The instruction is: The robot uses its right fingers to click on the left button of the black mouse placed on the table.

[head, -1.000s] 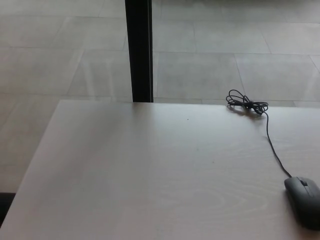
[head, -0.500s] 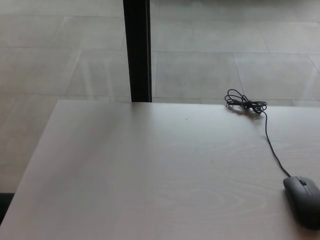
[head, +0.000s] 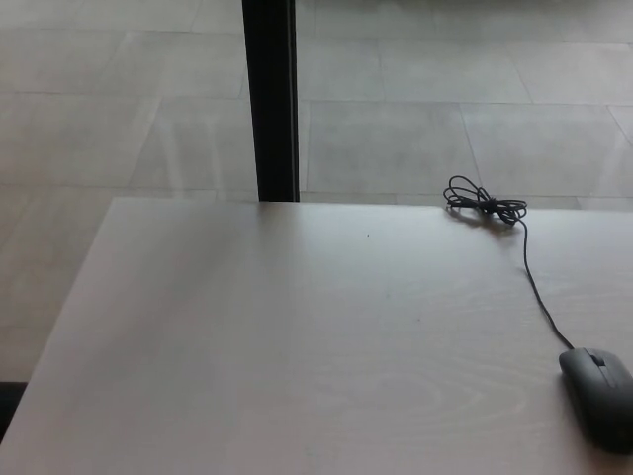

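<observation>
Looking down from the robot's head, the view takes in a pale wooden table [head: 297,346] that fills the lower two thirds of the picture. Neither of the robot's hands nor any part of its arms shows, so whether the fingers are spread, closed or holding anything cannot be told, and places cannot be given from a hand. On the robot's right, at the near right corner of the picture, a black mouse [head: 599,396] rests flat on the tabletop, its outer side cut off by the picture's edge. A small wheel sits between its two buttons at the far end. From that end a thin black cable [head: 535,287] runs away across the table toward the far edge, where it ends in a loose tied bundle [head: 485,208] lying on the wood. Beyond the table, a floor [head: 445,99] of large grey tiles stretches away. A black upright post [head: 270,99] stands behind the far edge of the table, left of centre.
</observation>
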Tool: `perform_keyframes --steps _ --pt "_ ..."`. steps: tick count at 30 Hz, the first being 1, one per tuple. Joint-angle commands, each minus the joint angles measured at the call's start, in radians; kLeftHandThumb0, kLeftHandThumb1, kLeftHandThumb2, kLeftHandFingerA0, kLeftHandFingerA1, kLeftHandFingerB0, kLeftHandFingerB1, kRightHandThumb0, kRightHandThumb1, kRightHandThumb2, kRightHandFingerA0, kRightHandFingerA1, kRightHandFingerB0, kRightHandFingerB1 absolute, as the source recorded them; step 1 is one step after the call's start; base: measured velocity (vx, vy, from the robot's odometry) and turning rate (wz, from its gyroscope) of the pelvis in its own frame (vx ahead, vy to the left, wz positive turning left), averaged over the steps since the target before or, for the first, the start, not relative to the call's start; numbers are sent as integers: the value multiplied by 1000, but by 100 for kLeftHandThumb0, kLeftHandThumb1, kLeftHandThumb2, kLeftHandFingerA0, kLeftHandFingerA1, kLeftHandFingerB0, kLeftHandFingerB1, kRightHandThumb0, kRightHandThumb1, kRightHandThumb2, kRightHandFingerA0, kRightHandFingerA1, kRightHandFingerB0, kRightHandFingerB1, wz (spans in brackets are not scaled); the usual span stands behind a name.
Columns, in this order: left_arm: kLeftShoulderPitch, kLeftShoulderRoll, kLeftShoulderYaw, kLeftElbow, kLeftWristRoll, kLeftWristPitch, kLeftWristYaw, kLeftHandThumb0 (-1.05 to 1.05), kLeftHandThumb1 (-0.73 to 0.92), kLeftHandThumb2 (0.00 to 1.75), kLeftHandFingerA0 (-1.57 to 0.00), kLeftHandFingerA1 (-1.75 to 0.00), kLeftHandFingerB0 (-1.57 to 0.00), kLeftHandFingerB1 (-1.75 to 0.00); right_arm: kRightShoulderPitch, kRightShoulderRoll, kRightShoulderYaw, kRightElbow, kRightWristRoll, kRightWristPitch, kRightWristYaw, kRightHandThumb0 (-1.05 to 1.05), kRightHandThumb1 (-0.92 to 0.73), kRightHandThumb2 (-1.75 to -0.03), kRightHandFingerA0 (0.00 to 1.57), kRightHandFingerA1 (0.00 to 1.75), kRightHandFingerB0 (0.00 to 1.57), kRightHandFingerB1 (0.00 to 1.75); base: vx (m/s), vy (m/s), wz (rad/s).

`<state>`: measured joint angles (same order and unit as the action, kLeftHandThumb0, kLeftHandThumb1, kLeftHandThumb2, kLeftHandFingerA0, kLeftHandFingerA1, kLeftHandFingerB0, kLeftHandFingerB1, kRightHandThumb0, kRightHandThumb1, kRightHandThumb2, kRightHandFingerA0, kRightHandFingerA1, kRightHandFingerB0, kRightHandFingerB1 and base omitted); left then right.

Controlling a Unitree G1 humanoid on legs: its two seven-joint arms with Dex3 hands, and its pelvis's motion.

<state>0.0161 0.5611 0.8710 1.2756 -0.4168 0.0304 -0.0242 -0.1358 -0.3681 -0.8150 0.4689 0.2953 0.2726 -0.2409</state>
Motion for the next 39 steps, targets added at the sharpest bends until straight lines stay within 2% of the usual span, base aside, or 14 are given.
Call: perform_keyframes --steps 1,4,6,8,11,14,15,19,20,25,26,30,31,39 --pt "1 8 15 6 -49 -2 -3 -99 92 71 -46 -164 -14 -36 -51 -51 69 -199 -27 88 -46 -63 -92 -75 72 145 6 19 0 0 0" --pt "0 11 -5 5 -32 -8 15 -97 92 83 -54 -156 -13 -38 -71 -70 189 -241 -141 -15 -33 -62 -91 -69 75 127 11 23 0 0 0" --pt "-3 10 -3 2 -40 -8 16 -96 92 78 -50 -160 -12 -36 -75 -93 257 -252 -175 -35 -6 -66 -89 -66 34 41 10 27 0 0 0" --pt "-3 11 -6 2 -41 -9 13 -95 92 84 -43 -141 -13 -37 -71 -110 292 -258 -189 -45 4 -75 -71 -104 46 59 7 40 0 0 0" --pt "4 13 -21 0 -32 -18 -11 -87 82 128 -62 -118 -10 -49 -61 -205 480 -299 -339 -60 62 -73 -85 -66 90 92 20 28 0 0 0" --pt "4 15 -20 3 -36 -18 -3 -95 92 79 -48 -145 -18 -39 -53 -238 547 -333 -377 -27 65 -72 -84 -68 104 140 24 30 0 0 0" --pt "0 17 -23 2 -33 -14 15 -89 80 124 -62 -118 -12 -48 -50 -259 600 -343 -430 -41 66 -72 -82 -69 103 160 31 34 0 0 0" --pt "5 11 -12 0 -49 -27 -3 -103 92 81 -51 -158 -16 -39 -39 -275 687 -340 -489 -117 59 -72 -84 -65 97 134 37 35 0 0 0" --pt "3 10 -11 -1 -50 -26 -1 -102 92 83 -52 -158 -17 -39 -45 -273 707 -343 -489 -108 67 -75 -85 -66 85 73 39 34 0 0 0" --pt "0 14 -19 0 -44 -23 11 -97 92 75 -55 -168 -21 -39 -47 -258 786 -327 -530 -153 38 -78 -84 -66 96 63 47 35 0 0 0" --pt "4 13 -18 -1 -45 -26 0 -90 82 124 -70 -127 -14 -49 -41 -264 822 -322 -564 -189 32 -76 -82 -65 98 122 48 36 0 0 0" --pt "8 13 -21 1 -41 -34 15 -103 91 88 -58 -137 -27 -43 -44 -288 903 -306 -622 -221 40 -66 -68 -62 92 60 48 36 0 0 0" --pt "10 13 -22 0 -40 -36 11 -94 85 128 -62 -120 -25 -53 -52 -305 945 -299 -652 -231 58 -61 -62 -60 93 55 48 36 0 0 0" --pt "6 21 -21 -2 -45 -27 -2 -97 92 87 -57 -149 -21 -42 -88 -384 1093 -240 -780 -311 53 -54 -56 -57 93 62 51 37 0 0 0"
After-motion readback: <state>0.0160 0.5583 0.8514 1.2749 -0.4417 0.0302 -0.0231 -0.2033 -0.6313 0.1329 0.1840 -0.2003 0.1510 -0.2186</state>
